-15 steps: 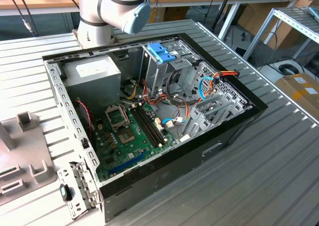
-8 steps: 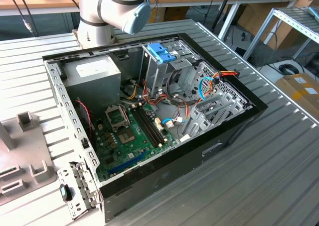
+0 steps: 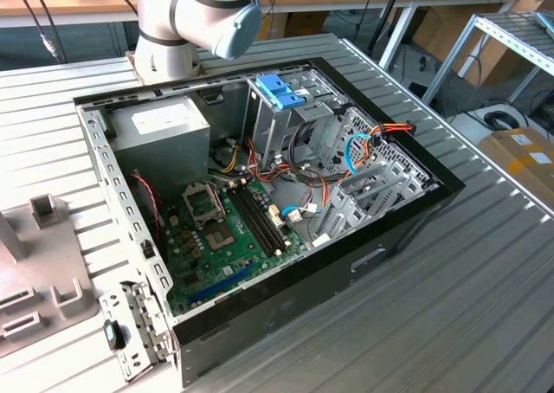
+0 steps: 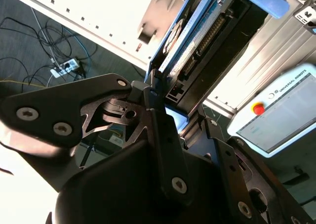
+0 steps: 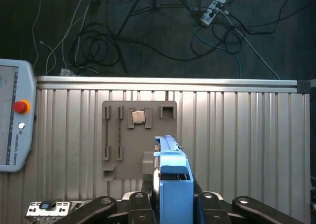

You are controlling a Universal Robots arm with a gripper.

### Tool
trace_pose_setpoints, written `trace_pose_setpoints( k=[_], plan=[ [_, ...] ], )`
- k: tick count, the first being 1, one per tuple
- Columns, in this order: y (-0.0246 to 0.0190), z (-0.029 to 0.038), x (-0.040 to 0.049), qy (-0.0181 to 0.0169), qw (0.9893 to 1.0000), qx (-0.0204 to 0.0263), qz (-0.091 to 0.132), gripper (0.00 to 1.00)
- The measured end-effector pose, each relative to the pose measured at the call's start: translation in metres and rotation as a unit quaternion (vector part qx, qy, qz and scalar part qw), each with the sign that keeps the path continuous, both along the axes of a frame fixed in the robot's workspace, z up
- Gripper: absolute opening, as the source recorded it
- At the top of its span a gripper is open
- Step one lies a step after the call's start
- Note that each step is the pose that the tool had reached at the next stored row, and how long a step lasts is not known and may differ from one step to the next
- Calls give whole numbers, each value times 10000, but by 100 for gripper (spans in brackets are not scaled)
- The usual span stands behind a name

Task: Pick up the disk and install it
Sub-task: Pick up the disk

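Observation:
In both wrist views my gripper (image 5: 173, 200) (image 4: 176, 111) is shut on the disk. In the first wrist view the disk (image 5: 172, 177) stands edge-on between the black fingers, its blue carrier frame facing the camera. It hangs well above the ribbed metal table (image 5: 247, 135). In the second wrist view the disk (image 4: 197, 39) reaches away from the fingers, showing its silver side, blue edge and connector end. In the exterior view the open computer case (image 3: 407, 228) lies on the table, with the arm (image 3: 199, 16) rising behind it.
Inside the case stand a tall metal drive cage topped by a blue clip (image 3: 281, 90), a grey power-supply box (image 3: 160, 125), the green motherboard (image 3: 229, 237) and loose cables (image 3: 359, 146). A grey fixture plate (image 5: 123, 135) lies on the table. A teach pendant (image 5: 15, 115) rests at the table's edge.

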State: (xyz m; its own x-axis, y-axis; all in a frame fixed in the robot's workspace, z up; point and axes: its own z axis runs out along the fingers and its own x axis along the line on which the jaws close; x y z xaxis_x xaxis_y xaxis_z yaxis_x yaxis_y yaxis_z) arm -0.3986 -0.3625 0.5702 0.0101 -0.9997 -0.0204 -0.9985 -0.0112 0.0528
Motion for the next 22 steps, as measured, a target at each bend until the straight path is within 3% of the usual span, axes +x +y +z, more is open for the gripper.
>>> trace_pose_setpoints(
  k=[14, 17, 22],
  plan=[
    [0, -16, 89, -1, 10000, -20, 0, 37],
    [0, -42, 259, 0, 10000, -62, 0, 37],
    [0, -51, 300, 0, 10000, -68, 0, 37]
  ],
)
